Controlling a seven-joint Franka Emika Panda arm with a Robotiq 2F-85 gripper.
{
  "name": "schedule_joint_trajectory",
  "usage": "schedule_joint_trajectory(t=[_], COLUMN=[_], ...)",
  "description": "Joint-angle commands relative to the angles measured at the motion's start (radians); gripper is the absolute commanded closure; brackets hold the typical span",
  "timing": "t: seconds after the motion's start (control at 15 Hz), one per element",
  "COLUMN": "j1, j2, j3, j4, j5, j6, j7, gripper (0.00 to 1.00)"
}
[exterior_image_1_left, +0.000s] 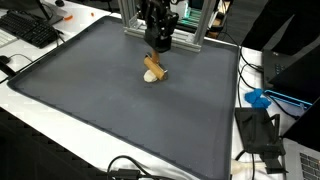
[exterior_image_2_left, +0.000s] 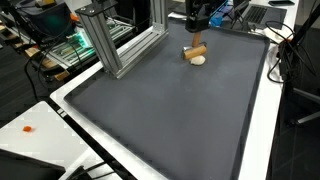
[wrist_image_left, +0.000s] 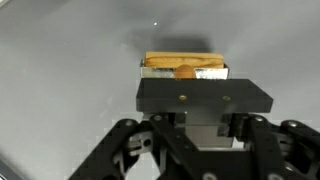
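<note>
Gripper (exterior_image_1_left: 158, 40) in an exterior view, down at the wooden block (exterior_image_1_left: 157, 63) near the far edge of the table (exterior_image_1_left: 110, 120). A pale round piece (exterior_image_1_left: 150, 76) touches the block, so mind it. In an exterior view the aluminium frame (exterior_image_2_left: 120, 45) stands close by; give it room. Wrist view: block (wrist_image_left: 185, 67) dead ahead, so I'd line up centred, square to its long sides. Jaws: released or clenched, you can't tell from here.

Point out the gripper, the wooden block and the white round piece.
gripper (exterior_image_1_left: 159, 47): exterior view, between its fingertips.
wooden block (exterior_image_1_left: 158, 65): exterior view, its top face.
white round piece (exterior_image_1_left: 151, 76): exterior view, its middle.
</note>
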Motion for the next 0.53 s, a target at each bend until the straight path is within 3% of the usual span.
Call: schedule_joint_trajectory(t=[0.0,0.47], j1=[0.017,0.026], j2=[-0.001,0.011], j3=[-0.022,-0.052], j4=[-0.021,-0.038], j5=[-0.006,-0.095], j6=[0.048,0.143], j7=[0.025,0.139], gripper=[0.66,0.66])
